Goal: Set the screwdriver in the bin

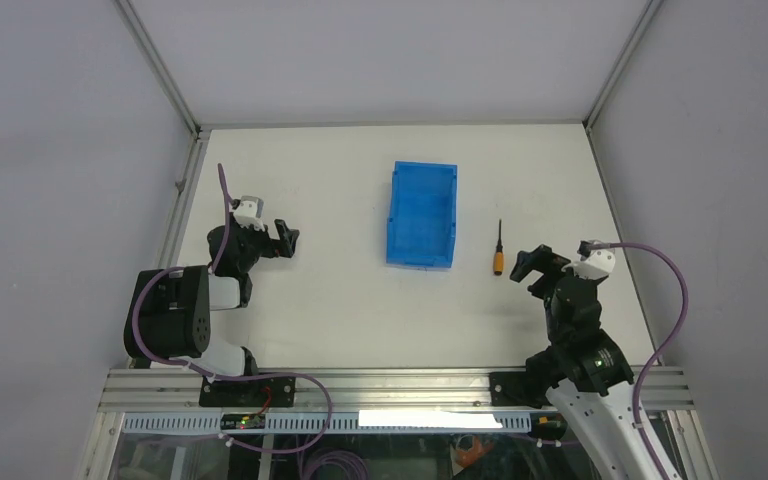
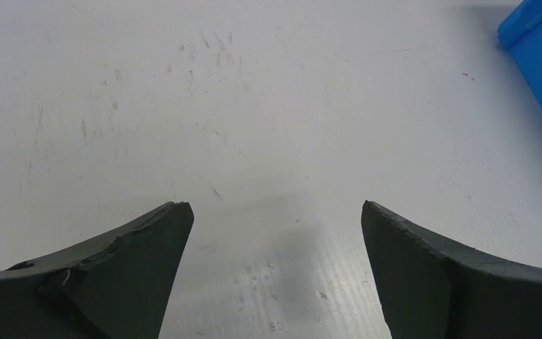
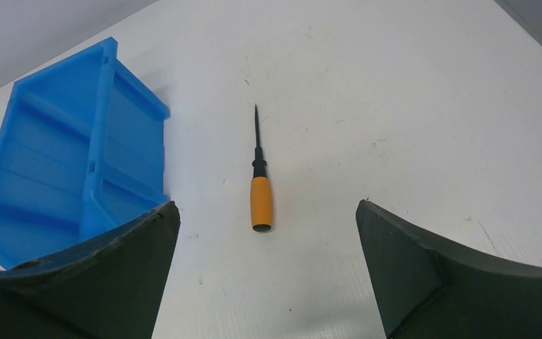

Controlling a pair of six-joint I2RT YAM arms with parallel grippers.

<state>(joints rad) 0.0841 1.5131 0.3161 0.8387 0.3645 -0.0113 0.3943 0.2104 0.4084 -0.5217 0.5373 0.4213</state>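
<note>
**Q:** What do you see on your left?

**A:** My left gripper (image 1: 285,237) hangs over the white table (image 1: 340,310) with its 2 fingers spread wide and nothing between them. Its camera shows scuffed table surface below. A purple cable (image 1: 224,195) loops up from that wrist. To its right stands the bin (image 1: 422,215), blue and long. The bin is well apart from that gripper, and only 1 corner of it shows at the edge of the left wrist view.

**Q:** And the screwdriver?

**A:** The screwdriver (image 1: 499,252) lies flat on the table just right of the bin, near the bin's near right corner and not touching it. Its orange handle points toward my bases and its thin black shaft points away. The strip between it and the bin wall is plain table.

**Q:** What about your right side?

**A:** My right gripper (image 1: 535,263) sits just right of the handle and nearer to me. Its jaws are fully apart and hold nothing. In its camera the handle end lies ahead, between my 2 fingers, and neither finger touches it. A second purple cable (image 1: 665,275) arcs off that wrist toward the right wall.
</note>
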